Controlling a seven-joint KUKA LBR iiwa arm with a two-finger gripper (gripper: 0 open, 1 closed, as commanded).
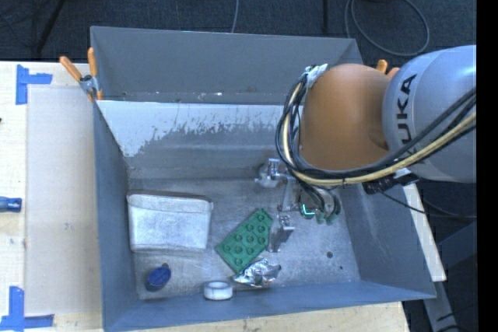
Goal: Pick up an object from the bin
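Hanging at the green plate (pixel 246 239) with bare floor (pixel 346 241) rightward, the end effector (pixel 282 233) conceals its grip state.

The arm (pixel 436 113) is reaching in from the right, its grey link lying just right of the orange wrist cover (pixel 342 117) and showing black lettering. Black and pale cables (pixel 292 128) are looping around the left and lower edges of the orange wrist cover. The claw (pixel 280 233) is hanging below the lower left edge of that cover, pointing downward, with its metal body partly hidden beneath the cover.
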